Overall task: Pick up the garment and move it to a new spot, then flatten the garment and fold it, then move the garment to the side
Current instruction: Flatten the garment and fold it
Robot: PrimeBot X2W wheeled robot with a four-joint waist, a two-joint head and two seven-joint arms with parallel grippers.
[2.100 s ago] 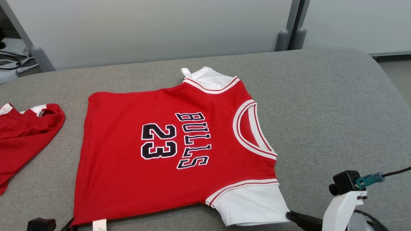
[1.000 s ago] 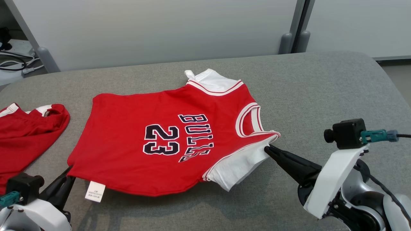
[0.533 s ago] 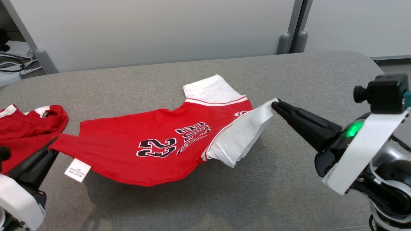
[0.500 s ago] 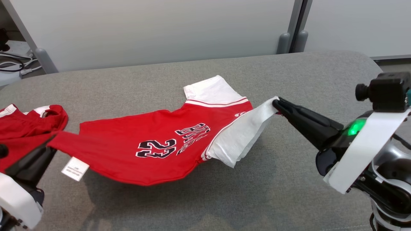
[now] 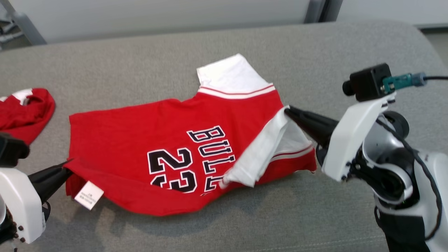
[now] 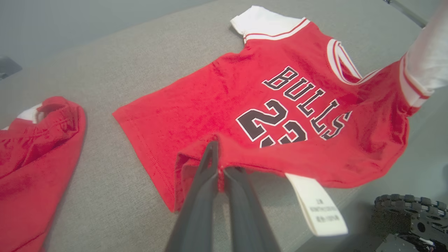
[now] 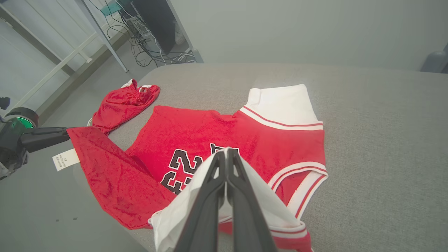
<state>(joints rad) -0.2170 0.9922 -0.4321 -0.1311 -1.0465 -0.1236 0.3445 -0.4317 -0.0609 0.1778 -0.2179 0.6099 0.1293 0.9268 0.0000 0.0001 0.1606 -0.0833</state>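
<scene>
The garment (image 5: 147, 140) is a red "BULLS 23" jersey with white sleeves, lying on the grey padded table (image 5: 332, 45). Its near edge is lifted off the surface. My left gripper (image 5: 67, 164) is shut on the near-left hem corner, where a white label (image 5: 88, 195) hangs; the left wrist view shows its fingers (image 6: 210, 164) pinching red cloth (image 6: 245, 105). My right gripper (image 5: 287, 111) is shut on the near white sleeve (image 5: 259, 154), held over the collar area. In the right wrist view the fingers (image 7: 218, 164) clamp that sleeve (image 7: 175, 217).
A second red garment (image 5: 26, 110) lies crumpled at the table's left, close to my left arm. Grey wall panels and a metal frame leg (image 5: 21, 22) stand behind the table. Cables and shelving (image 7: 150, 38) sit beyond the far-left corner.
The head camera has tilted down. My right gripper has carried the white sleeve leftwards over the jersey's collar end; my left gripper still holds the hem corner lifted.
</scene>
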